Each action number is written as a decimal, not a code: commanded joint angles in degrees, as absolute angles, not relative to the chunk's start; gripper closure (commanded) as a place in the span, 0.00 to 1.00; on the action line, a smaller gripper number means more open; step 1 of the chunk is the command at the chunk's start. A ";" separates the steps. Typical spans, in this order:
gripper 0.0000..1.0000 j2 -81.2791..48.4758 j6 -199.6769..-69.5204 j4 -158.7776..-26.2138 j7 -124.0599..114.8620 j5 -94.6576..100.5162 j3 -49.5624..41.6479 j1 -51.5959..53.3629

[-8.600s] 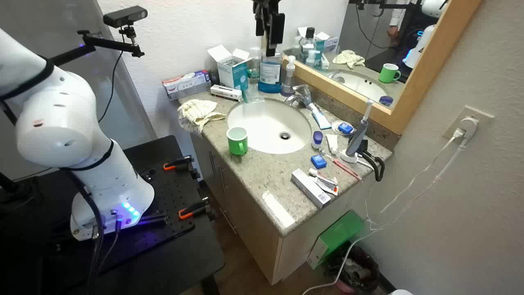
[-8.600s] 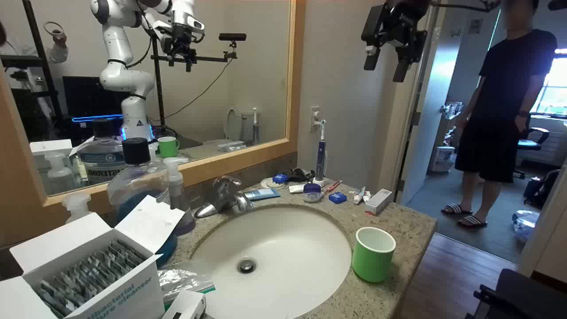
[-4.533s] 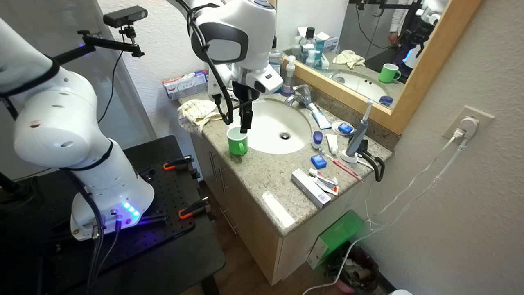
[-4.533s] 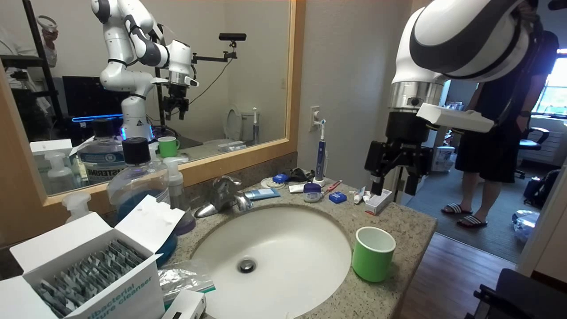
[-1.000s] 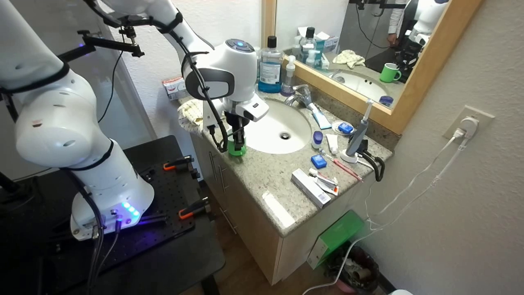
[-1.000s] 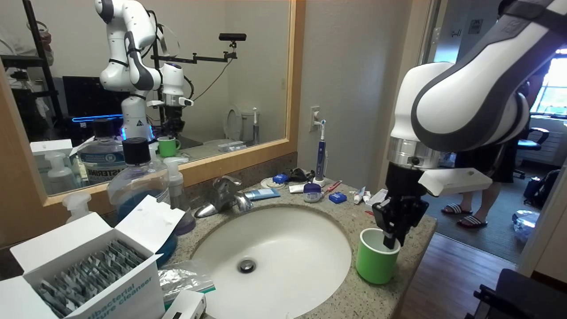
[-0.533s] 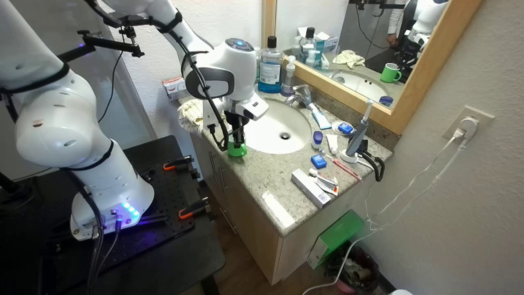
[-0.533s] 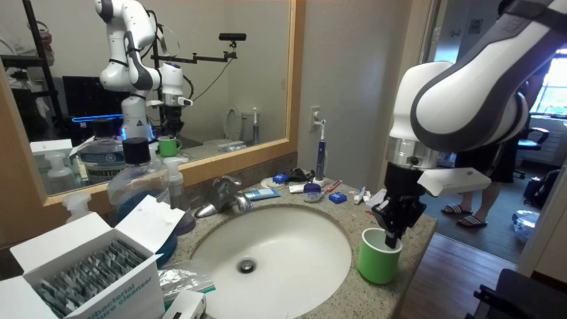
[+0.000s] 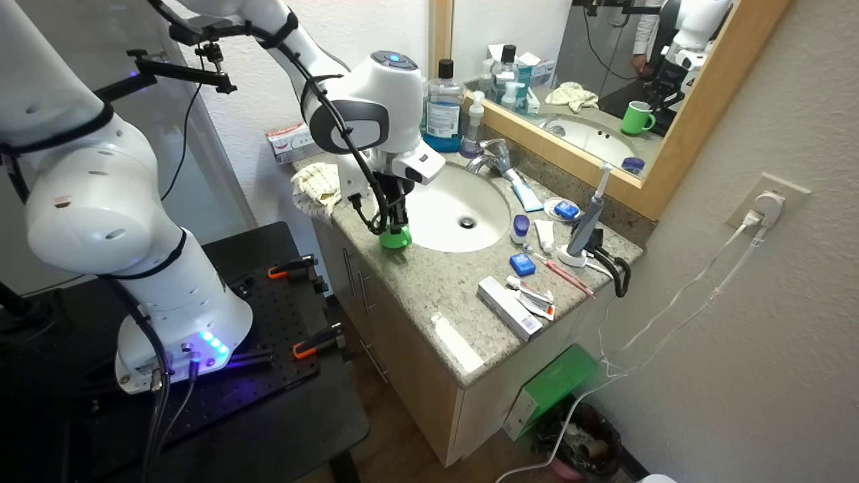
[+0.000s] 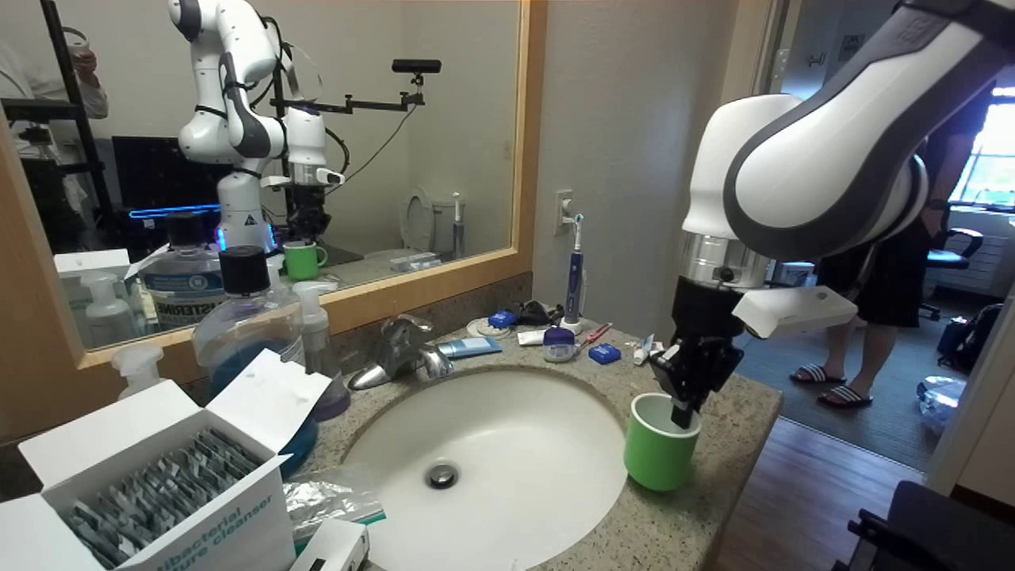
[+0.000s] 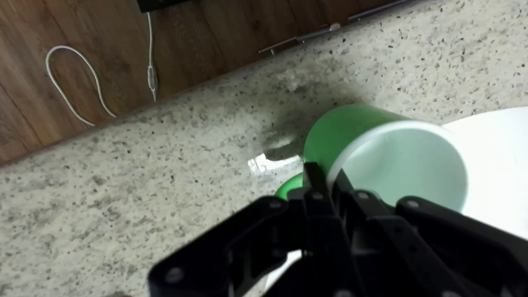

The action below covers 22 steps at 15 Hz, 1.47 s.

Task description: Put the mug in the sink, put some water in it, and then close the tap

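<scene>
A: Surface, rm?
B: Speckled counter (image 9: 429, 288) w/ inset white sink (image 10: 523, 444), chrome tap (image 10: 399, 353) at its back; wood-framed mirror (image 10: 468, 135) above.
A: Pos. of mug (image 10: 660, 456)?
B: Over counter, by sink edge; resting or lifted, can't tell. Gripper (image 11: 329, 175) clamped on its wall.
A: View diffs?
B: Wrist view: mug wall betw. fingers (image 11: 315, 181), white cord (image 11: 152, 78) on wood floor (image 11: 194, 53). In an exterior view, green box (image 9: 557, 386) below counter; in an exterior view, person's legs (image 10: 872, 357) beyond it.

In an exterior view, the tap (image 10: 400, 350) stands at eleven o'clock of the sink (image 10: 523, 492), the mug (image 10: 658, 456) is at three, a box (image 10: 242, 515) at nine. A toothbrush (image 10: 574, 277) stands at one.
</scene>
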<state>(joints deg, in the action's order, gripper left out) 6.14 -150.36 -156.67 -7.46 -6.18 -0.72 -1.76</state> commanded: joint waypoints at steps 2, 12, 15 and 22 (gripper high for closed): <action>0.98 7.97 -147.81 -153.24 -9.74 -3.87 0.42 -1.22; 0.98 4.46 -148.27 -145.31 -9.76 -3.43 2.37 0.65; 0.98 2.19 -148.82 -143.20 -10.82 -2.69 2.95 1.17; 0.98 -5.61 -147.59 -136.10 -12.86 -0.75 3.25 3.34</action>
<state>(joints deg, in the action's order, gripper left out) -1.92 -149.55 -140.58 -9.99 -2.74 2.92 2.49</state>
